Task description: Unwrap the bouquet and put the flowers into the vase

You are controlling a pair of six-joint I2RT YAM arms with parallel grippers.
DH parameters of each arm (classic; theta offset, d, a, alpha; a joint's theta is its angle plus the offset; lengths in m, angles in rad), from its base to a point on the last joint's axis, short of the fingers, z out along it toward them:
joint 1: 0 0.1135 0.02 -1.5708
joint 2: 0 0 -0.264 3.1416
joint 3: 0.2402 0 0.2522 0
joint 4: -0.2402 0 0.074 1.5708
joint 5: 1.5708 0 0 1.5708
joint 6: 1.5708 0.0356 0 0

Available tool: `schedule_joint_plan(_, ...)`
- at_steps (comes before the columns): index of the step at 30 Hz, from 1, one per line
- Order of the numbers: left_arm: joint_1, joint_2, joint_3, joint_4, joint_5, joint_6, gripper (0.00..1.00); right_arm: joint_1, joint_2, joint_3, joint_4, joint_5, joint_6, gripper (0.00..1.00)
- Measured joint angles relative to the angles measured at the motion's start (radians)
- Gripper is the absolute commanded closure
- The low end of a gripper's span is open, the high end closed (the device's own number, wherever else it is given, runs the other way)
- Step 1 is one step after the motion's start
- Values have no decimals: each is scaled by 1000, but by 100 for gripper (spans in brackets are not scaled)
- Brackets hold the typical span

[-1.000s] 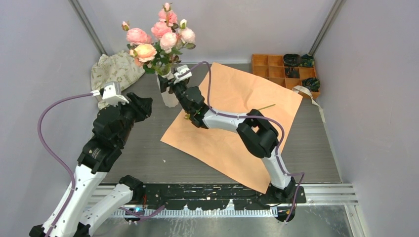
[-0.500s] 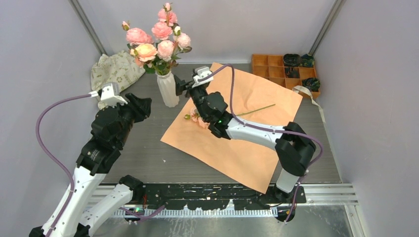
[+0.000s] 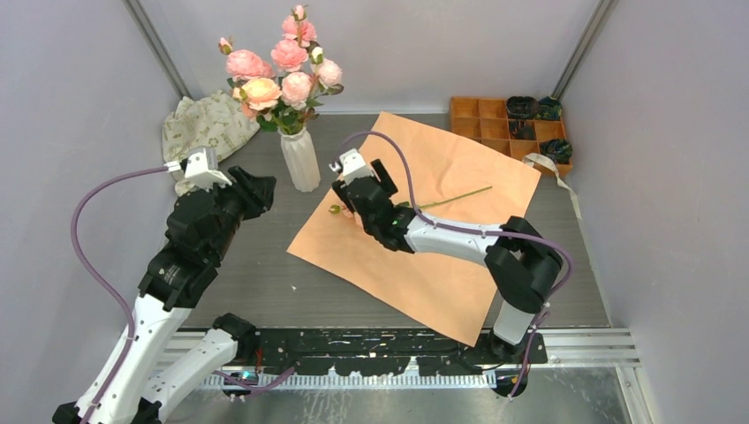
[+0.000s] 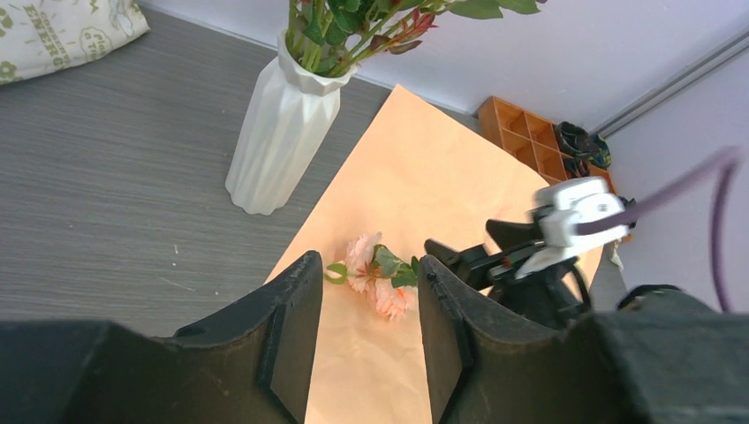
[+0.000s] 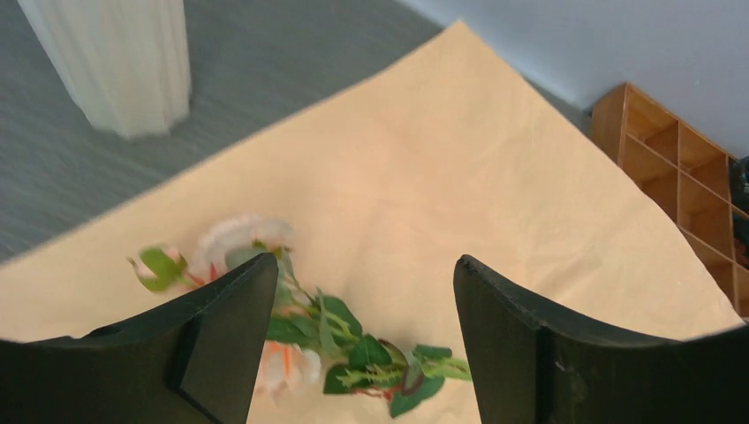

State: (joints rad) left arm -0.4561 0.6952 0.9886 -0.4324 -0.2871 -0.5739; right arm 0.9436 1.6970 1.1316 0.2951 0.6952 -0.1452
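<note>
With jaws wide and empty, the right gripper (image 5: 362,278) was still moving well above the loose rose stem (image 5: 349,353) lying left-to-right on the orange paper (image 5: 442,159).

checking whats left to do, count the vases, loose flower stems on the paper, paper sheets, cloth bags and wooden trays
vase: 1
loose flower stem: 1
paper sheet: 1
cloth bag: 1
wooden tray: 1
total: 5

Robot lab test cell, plain grey panel walls (image 3: 71,106), aluminium corner posts (image 3: 155,44), two robot arms (image 3: 190,247) bolted to a metal rail (image 3: 583,340) at 6 o'clock.
</note>
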Motion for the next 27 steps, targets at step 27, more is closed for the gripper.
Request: schedule_joint_plan(27, 0, 20, 0, -16, 10, -24, 55, -204, 199, 245, -784, -499, 42, 27)
